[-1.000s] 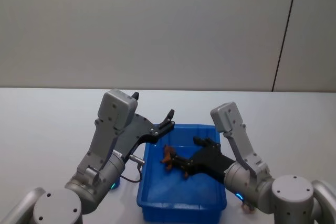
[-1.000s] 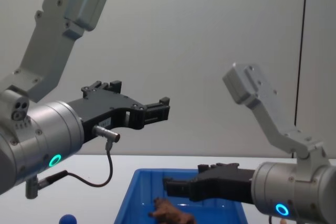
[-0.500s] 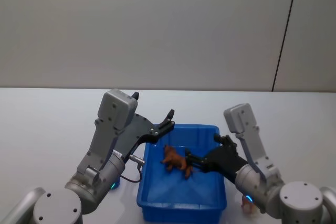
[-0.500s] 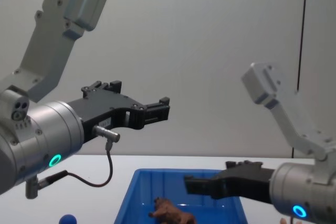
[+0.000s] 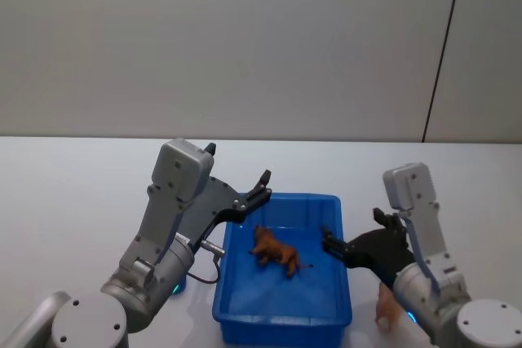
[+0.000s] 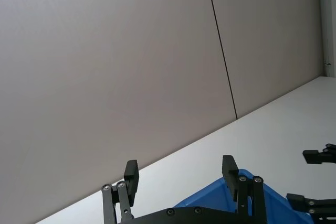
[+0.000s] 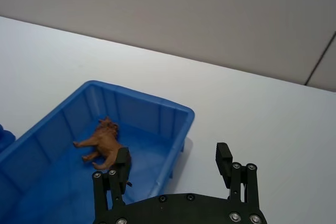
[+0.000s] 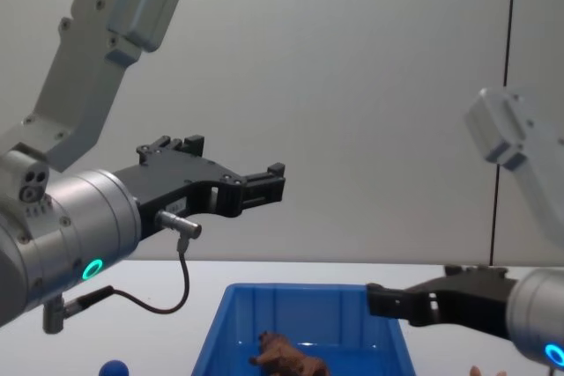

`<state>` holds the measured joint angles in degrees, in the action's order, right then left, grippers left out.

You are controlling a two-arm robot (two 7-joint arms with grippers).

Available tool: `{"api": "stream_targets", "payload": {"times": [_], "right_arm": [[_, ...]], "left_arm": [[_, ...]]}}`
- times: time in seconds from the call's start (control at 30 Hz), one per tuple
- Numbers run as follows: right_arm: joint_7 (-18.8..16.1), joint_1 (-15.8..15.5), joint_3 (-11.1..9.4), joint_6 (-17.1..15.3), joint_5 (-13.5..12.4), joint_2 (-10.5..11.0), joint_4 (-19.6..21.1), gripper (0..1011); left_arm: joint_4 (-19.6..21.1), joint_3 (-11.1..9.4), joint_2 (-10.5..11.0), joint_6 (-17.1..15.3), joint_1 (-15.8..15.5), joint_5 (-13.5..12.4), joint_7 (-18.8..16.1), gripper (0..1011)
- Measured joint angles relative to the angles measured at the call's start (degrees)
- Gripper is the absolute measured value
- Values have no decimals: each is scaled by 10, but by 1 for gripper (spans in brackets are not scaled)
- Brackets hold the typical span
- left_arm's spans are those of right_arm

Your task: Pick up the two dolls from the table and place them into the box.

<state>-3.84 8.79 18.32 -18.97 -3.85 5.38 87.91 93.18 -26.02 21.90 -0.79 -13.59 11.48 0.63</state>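
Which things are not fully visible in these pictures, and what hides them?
Pink doll: head view, mostly behind the right arm; its shape is unclear.
Blue doll: chest view, cut off by the bottom edge.
Box: chest view, front part cut off by the bottom edge.

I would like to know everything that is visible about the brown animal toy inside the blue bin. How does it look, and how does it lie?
The brown animal doll is a small four-legged figure, apparently moulded plastic, with a shaggier head and a thin dark tail. It rests on the floor of the blue box, near the middle, seemingly on its side with its legs stretched out. Only the box floor touches it. The open right end effector hangs near the box's right wall, apart from the doll.
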Motion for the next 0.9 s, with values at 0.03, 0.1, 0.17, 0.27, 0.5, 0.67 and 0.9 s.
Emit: {"api": "stream_targets", "payload": {"times": [0.03, 0.1, 0.17, 0.27, 0.5, 0.67, 0.9], "right_arm": [[7, -4, -1, -3, -1, 1, 6, 1001], [22, -12, -2, -14, -5, 3, 18, 1001], [32, -17, -2, -22, -7, 4, 25, 1001], [51, -28, -4, -37, -11, 6, 40, 1001], [90, -52, -5, -73, -22, 8, 65, 1001], [111, -64, -5, -90, -28, 7, 74, 1001], [135, -78, -1, -104, -32, 1, 80, 1001]], "left_arm": [[0, 0, 0, 0, 0, 0, 0, 1001], [0, 0, 0, 0, 0, 0, 0, 1001], [0, 0, 0, 0, 0, 0, 0, 1001], [0, 0, 0, 0, 0, 0, 0, 1001], [0, 0, 0, 0, 0, 0, 0, 1001], [0, 0, 0, 0, 0, 0, 0, 1001], [0, 0, 0, 0, 0, 0, 0, 1002]]}}
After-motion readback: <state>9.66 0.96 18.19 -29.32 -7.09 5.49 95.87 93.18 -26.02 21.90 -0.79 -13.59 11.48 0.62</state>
